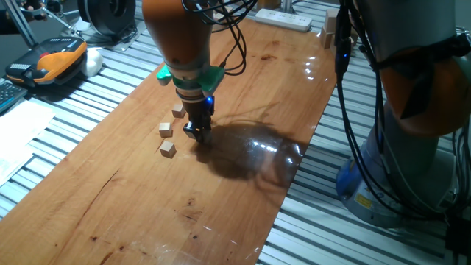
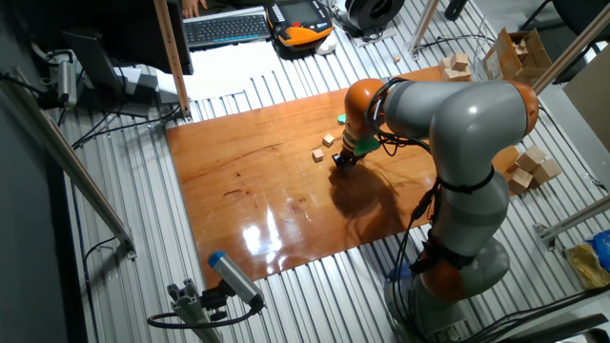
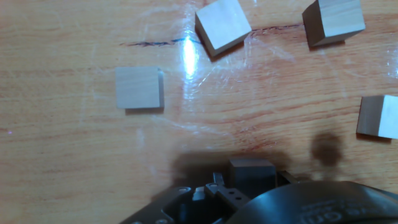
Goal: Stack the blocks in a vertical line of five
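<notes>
Blocks lie loose and single on your wooden table, none set on another. In one fixed view you can count three small tan cubes just left of the gripper: the far cube, the middle cube and the near cube, each apart from its neighbours. The hand view shows four cubes flat on the wood ahead of the fingers — a square-on cube at left, a turned cube at top centre, a top-right cube and a cube cut by the right edge; which of these match the three in the fixed view cannot be told. Directly at the hand's front edge you will see a dark, shadowed boxy shape; whether it is a block or part of the hand cannot be told. The gripper stands low at the table surface, pointing down, beside the cube group. The fingers are part open; whether they are pinching anything cannot be told — they are too dark and small in every view. Beyond the board, the other fixed view shows larger pale wooden blocks on the slatted bench and a keyboard at the far end.
</notes>
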Robot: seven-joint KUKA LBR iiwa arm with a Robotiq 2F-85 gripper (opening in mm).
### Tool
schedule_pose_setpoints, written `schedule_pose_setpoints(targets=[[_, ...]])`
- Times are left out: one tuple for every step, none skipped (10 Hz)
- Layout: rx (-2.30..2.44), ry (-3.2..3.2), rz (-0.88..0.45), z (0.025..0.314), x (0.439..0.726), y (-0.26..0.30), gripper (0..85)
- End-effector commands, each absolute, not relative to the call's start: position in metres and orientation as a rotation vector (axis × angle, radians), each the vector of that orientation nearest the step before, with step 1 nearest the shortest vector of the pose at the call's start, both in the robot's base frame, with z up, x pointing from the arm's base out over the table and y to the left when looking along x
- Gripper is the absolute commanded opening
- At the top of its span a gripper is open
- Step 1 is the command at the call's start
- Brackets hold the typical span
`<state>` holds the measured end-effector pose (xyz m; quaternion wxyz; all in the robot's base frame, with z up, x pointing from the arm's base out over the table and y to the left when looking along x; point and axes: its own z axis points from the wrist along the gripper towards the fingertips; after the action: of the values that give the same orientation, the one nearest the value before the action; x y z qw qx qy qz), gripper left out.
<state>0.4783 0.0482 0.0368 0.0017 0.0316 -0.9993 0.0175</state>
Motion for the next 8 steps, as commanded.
schedule_pose_setpoints(targets=[[0.097, -3.137, 0.056, 0.0367, 0.4785, 0.048, 34.0], [0.097, -3.137, 0.056, 0.0364, 0.4785, 0.0478, 34.0], [0.1, -3.137, 0.053, 0.0364, 0.4785, 0.0479, 34.0], [0.1, -3.137, 0.053, 0.0365, 0.4785, 0.0479, 17.0], [0.1, -3.137, 0.056, 0.0366, 0.4786, 0.0479, 17.0], [0.1, -3.137, 0.058, 0.0366, 0.4787, 0.0479, 17.0], [0.1, -3.137, 0.058, 0.0367, 0.4787, 0.048, 17.0], [0.097, -3.137, 0.06, 0.0367, 0.4787, 0.0479, 17.0]])
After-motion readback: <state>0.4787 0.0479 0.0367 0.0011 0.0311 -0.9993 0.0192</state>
